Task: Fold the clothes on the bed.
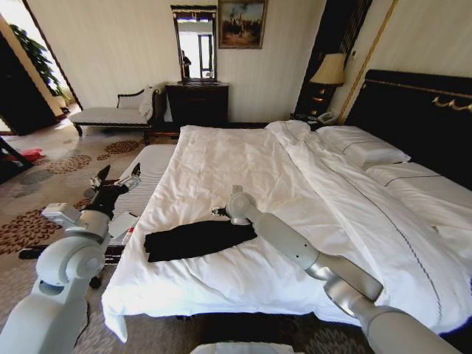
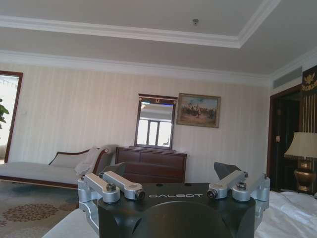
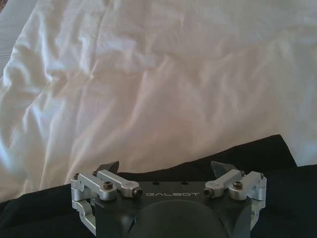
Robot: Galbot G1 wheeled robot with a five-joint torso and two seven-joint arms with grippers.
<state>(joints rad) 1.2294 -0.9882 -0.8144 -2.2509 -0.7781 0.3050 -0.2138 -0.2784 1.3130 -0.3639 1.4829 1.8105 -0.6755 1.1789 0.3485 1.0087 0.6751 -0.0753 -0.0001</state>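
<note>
Fingers of your right gripper point(image 3: 166, 171) stand wide apart with nothing between them, just above the far edge of the black T-shirt point(image 1: 198, 239). "GALBOT" is printed on both gripper housings. The shirt lies in a folded strip near the foot edge of the bed point(image 1: 243, 158); its chest lettering is hidden, and your right wrist covers its right end. Your left gripper point(image 1: 118, 175) is raised beside the bed over the striped bench point(image 1: 144, 181), fingers spread and empty. A chaise point(image 1: 110, 114) and dark dresser point(image 1: 198, 103) stand by the far wall.
</note>
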